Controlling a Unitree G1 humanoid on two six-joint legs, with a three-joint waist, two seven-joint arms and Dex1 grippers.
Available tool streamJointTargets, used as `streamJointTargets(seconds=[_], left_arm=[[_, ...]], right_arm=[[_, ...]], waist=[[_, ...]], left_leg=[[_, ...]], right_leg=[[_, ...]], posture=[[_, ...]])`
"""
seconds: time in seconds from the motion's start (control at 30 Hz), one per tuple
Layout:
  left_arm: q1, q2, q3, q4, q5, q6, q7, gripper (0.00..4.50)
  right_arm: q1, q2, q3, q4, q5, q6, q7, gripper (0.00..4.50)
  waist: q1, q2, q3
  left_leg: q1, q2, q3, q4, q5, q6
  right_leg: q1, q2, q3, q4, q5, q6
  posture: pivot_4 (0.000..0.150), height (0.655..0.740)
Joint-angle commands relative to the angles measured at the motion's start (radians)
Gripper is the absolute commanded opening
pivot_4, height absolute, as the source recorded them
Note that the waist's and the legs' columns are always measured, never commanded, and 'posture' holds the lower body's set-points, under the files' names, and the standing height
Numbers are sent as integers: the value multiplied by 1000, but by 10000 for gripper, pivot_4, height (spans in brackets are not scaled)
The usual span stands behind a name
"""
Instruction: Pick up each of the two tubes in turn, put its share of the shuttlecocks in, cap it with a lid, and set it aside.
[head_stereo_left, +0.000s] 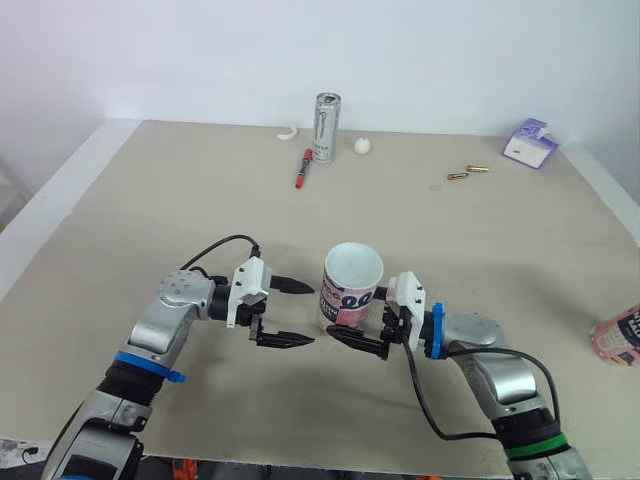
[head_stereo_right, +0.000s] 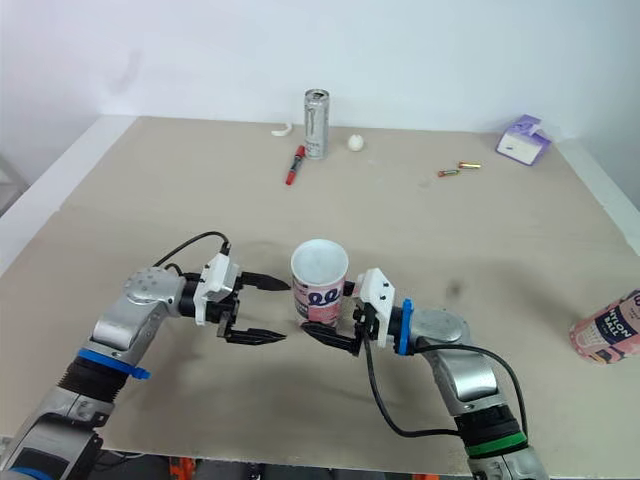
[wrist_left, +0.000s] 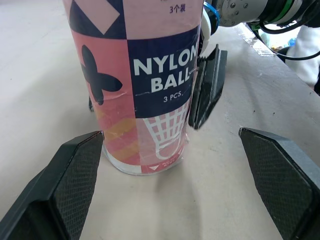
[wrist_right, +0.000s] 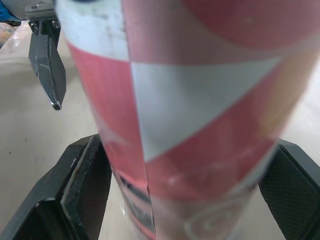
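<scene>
An open-topped tube is standing upright, uncapped, at the centre of the tabletop. The right gripper is reaching in from 4 o'clock with its fingers spread to either side of the tube's lower wall. Whether the pads are already pressing on the cardboard cannot be told.

The left gripper is hovering just beside the tube at 9 o'clock, its fingers apart and holding nothing, its tips pointing at the label. A second tube is lying tilted well apart at the 3 o'clock edge. A can, a red marker and a purple box are sitting along the far side, around 12 and 1 o'clock.

The robot appears to be taking hold of the first tube, with filling and capping yet to come. The next move is calling for a firm, level squeeze low on the wall and a straight lift that keeps the mouth facing up.
</scene>
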Motion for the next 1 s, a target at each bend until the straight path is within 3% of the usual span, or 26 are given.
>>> streamJointTargets(seconds=[0.03, 0.37, 0.47, 0.53, 0.8, 1.0], left_arm=[[2, 2, 13, -37, -18, -6, 1, 45000], [0, -10, 9, -41, -6, -12, 19, 45000], [2, -7, 8, -44, -4, -13, 23, 45000], [3, -7, 7, -46, -4, -13, 24, 45000], [-5, -6, 8, -30, 2, -20, 24, 45000], [-4, -9, 8, -53, -7, -10, 27, 45000]], right_arm=[[-28, 13, 6, 11, -6, -30, 2, 44638], [-62, 41, 34, 58, -22, -56, 14, 44638], [-61, 39, 32, 60, -25, -62, 12, 31848], [-59, 38, 29, 60, -30, -67, 4, 27445], [-24, 19, 0, 10, -18, -54, -26, 27445], [137, 7, -255, -153, 50, 11, -249, 27445]], waist=[[0, 0, 0], [0, 0, 0], [0, 0, 0], [0, 0, 0], [0, 0, 0], [5, 0, 0]], left_leg=[[0, 0, 0, 0, 0, 0], [0, 0, 0, 1, 0, 0], [0, 0, 0, 1, 0, 0], [0, 0, 0, 1, 0, 0], [0, 0, 0, 3, 0, 0], [-1, -1, 0, 3, 0, 0]], right_leg=[[0, 0, 0, 0, 0, 0], [0, 0, 0, 1, 0, 0], [0, 0, 0, 1, 0, 0], [0, 0, 0, 1, 0, 0], [1, 0, 0, 1, 1, 1], [1, -2, 0, 1, 1, 1]], posture=[[1500, 7400], [1500, 7400], [1500, 7400], [1500, 7400], [1500, 7400], [1500, 7400]])
